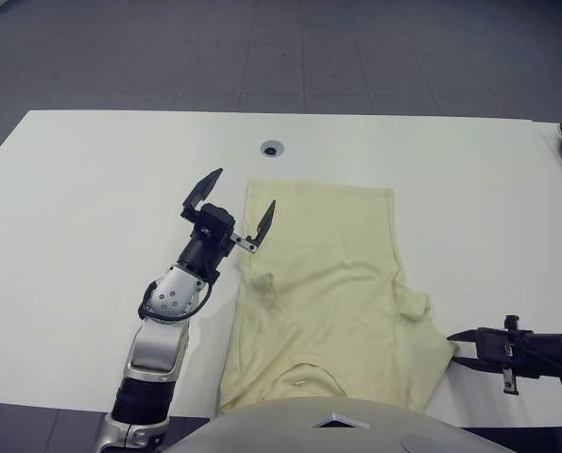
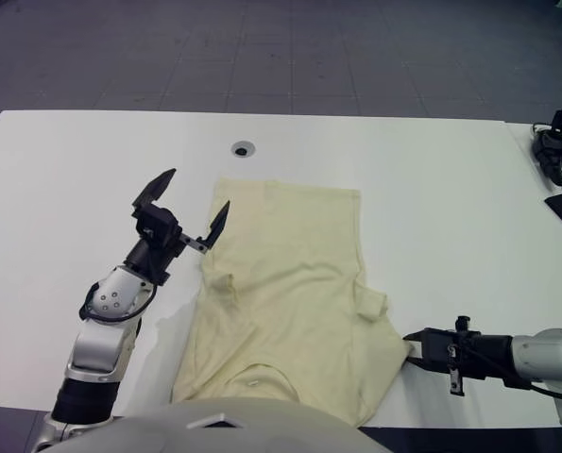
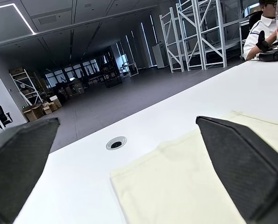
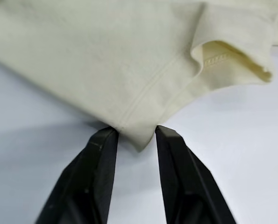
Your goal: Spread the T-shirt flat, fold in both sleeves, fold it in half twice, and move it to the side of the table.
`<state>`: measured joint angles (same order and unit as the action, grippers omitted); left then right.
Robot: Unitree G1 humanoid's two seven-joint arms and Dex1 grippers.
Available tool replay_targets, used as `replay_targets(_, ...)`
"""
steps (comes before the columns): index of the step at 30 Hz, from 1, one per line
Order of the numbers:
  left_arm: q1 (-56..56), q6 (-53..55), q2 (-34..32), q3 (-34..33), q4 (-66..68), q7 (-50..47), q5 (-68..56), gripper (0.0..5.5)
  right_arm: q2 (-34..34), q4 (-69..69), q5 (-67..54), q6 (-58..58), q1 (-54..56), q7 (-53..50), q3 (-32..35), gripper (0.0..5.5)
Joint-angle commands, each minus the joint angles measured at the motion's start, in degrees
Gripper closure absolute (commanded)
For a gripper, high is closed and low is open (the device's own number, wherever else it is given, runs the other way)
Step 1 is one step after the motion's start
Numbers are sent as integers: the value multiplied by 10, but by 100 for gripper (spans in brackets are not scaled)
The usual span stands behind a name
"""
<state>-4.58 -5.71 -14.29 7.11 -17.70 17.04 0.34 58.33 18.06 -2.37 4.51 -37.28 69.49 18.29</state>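
While the pale yellow T-shirt (image 1: pixel 328 293) lies lengthwise in the middle of the white table (image 1: pixel 92 189), collar toward the robot and hem at the far end, its cloth is rumpled along both long sides. The right gripper (image 1: pixel 455 345) sits low at the shirt's near right corner, its fingers slightly apart with the tip of cloth between them. The left gripper (image 1: pixel 245 187) hangs above the shirt's left edge, fingers spread wide, and a round grommet (image 1: pixel 272 148) lies beyond it.

My left gripper (image 1: pixel 242 192) is up in the air, its fingers spread wide. My right gripper (image 4: pixel 135 138) is down low, its fingers a little apart.
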Motion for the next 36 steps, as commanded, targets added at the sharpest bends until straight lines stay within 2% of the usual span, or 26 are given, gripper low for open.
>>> replay_targets(1,-3,3,-5,3,-3,7,3,10,12,6,3,1,-2,2,7,487)
replay_targets(5,-2,3,-5,3,-3,10,2,10,12,11,6,2,-4,1,6,548)
replay_targets(13,-2,7,-4,2,-5,17,-3,10,10,36,28,13,-5,-17,15,548)
replay_targets(26,11,9,1,13,5,23,-1,10,34,171,52,-8,41,-16,9,548)
replay_targets(30,17,9,3,16,11,20,1,10,48,189,56,-12,83,-11,-36,548)
replay_targets(36,32,16,6,16,13,24,-7,10,41,205,76,-23,163,-18,-149,548)
